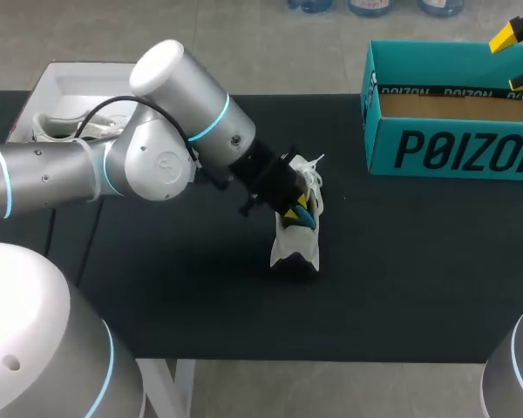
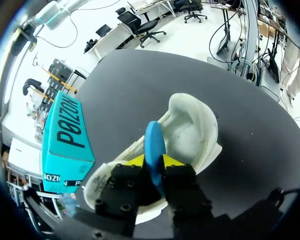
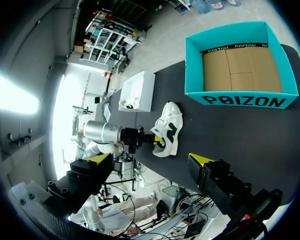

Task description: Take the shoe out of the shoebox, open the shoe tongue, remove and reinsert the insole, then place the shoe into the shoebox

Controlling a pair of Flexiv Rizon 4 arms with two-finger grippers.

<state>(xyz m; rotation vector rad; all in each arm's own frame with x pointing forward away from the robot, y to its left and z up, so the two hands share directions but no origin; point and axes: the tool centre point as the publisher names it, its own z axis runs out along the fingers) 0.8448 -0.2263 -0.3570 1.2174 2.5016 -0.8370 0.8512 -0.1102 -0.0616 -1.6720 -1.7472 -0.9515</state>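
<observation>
Holding, head view: the left gripper (image 1: 298,209) is clamped on a blue insole (image 1: 307,218) at the mouth of the shoe (image 1: 296,250).
Shoe, head view: white, resting on the black table (image 1: 200,296) near its middle, well apart from the shoebox (image 1: 453,152).
Shoebox, head view: teal with black lettering, open on top, brown floor bare, at the table's far right.
Right gripper, head view: only the yellow tips of the right gripper (image 1: 516,57) show, above the shoebox and set wide apart.
White tray, head view: the white tray (image 1: 70,87) is at the far left corner.
Insole, left wrist view: thin, blue, standing on edge, pinched from both sides between the yellow tips.
Shoe, left wrist view: pale lining and open collar just ahead of the fingers, with the insole's lower part inside.
Right gripper, right wrist view: fingers spread wide with nothing between them, high over the table.
Shoe, right wrist view: white upper with black side marks and laces.
Count: two shoes, one insole, one shoebox, two grippers.
</observation>
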